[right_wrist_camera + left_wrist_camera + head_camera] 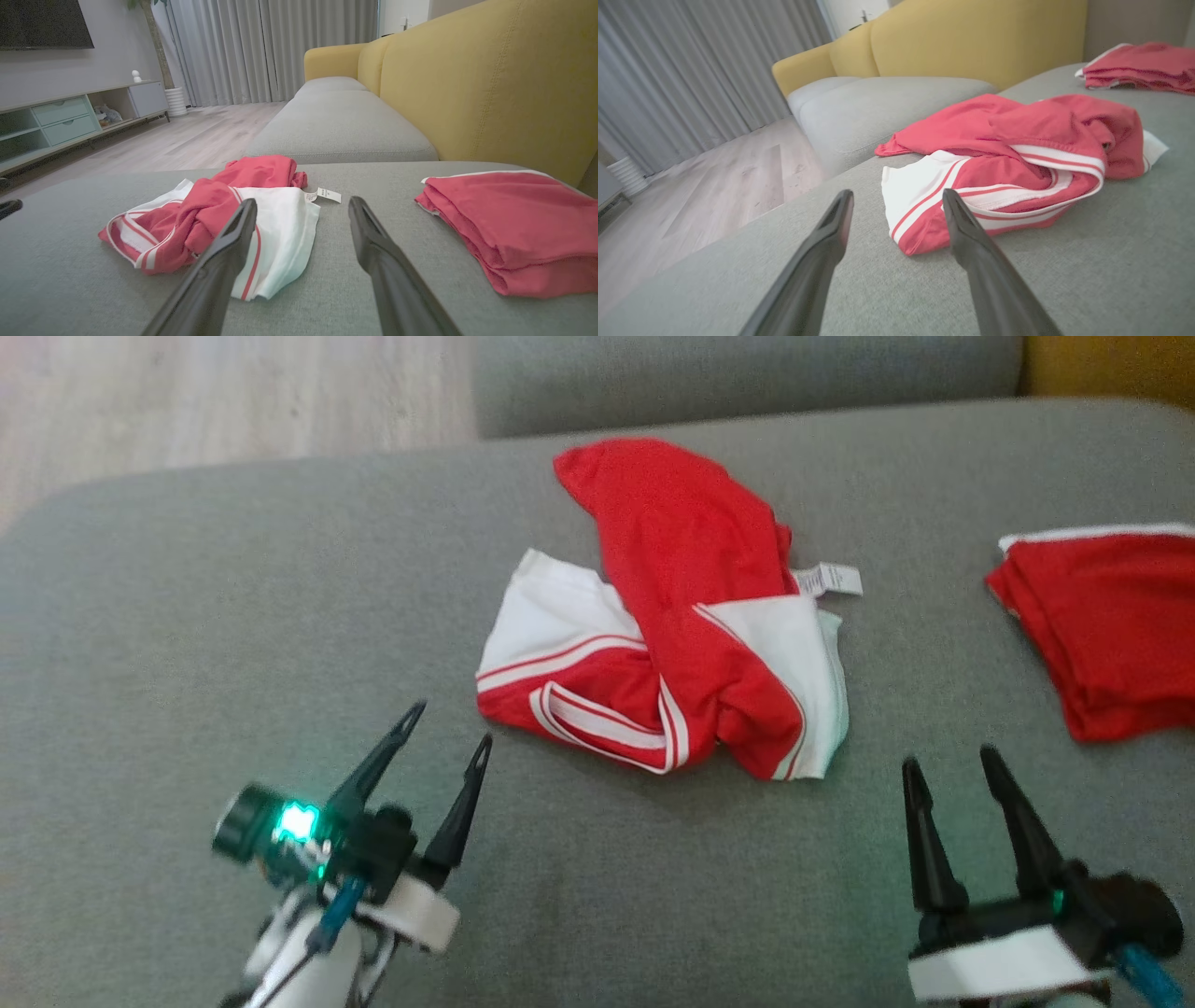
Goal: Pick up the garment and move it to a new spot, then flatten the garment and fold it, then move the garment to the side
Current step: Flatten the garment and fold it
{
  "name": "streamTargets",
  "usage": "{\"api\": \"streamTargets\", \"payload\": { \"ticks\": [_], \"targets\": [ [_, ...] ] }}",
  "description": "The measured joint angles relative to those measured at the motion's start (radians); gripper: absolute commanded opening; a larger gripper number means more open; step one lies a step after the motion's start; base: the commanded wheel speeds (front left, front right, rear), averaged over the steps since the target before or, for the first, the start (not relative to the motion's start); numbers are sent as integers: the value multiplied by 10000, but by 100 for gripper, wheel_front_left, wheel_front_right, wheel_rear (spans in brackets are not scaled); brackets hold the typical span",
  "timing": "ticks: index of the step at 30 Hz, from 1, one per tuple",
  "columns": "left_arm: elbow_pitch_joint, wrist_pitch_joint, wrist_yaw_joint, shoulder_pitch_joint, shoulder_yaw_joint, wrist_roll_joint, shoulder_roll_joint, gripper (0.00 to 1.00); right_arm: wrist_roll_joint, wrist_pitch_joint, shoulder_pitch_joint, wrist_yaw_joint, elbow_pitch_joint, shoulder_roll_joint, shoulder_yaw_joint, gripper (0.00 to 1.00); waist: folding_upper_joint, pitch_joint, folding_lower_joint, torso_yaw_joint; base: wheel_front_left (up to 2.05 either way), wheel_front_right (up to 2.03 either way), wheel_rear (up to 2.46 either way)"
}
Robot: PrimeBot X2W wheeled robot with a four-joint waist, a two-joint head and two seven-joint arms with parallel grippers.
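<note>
Garment (672, 616): red with white panels and striped trim, lying crumpled near the middle of the head view, slightly toward 12 o'clock; one red part is twisted over the white part.
Support: grey cushion (233, 616), with the garment resting directly on it.
Care label (829, 580): white, sticking out from the garment's edge toward 2 o'clock.
Left gripper (450, 724): at 7 o'clock in the head view, fingers spread wide, nothing between them; the tips point toward the garment's striped corner, near it but clear of it.
Right gripper (948, 758): at 5 o'clock, fingers likewise spread wide and holding nothing; it stands near the garment's white hem and does not touch it.
Folded red pile (1102, 625): a second cloth item with a white edge, at 3 o'clock, well apart from the garment.
Surroundings: wooden floor (187, 401) at 10 o'clock; yellow backrest (490, 79) rising behind the cushion in the right wrist view.
</note>
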Motion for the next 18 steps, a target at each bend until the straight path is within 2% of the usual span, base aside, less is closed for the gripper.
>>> {"api": "streamTargets", "payload": {
  "ticks": [4, 9, 16, 18],
  "targets": [
    [1081, -2, -182, -1193, -727, 476, 408, 100, 0, 0, -570, 0, -86, 0, 46, 100, 0, 581, 0, -344, 0, 0, 0],
    [3258, -12, -265, -2014, -1095, 721, 533, 100, -2, 0, -626, 0, -82, -4, 151, 100, 0, 1069, -1, -857, 0, 0, 0],
    [3624, -31, 88, -3064, -1645, 826, 654, 100, -33, 0, -898, 0, -136, -4, 150, 100, 0, 1534, -2, -1477, 0, 0, 0],
    [3545, -31, 29, -3118, -1923, 825, 727, 100, -48, 0, -899, 0, -134, -4, 165, 100, 0, 1588, -2, -1592, 0, 0, 0]
  ]
}}
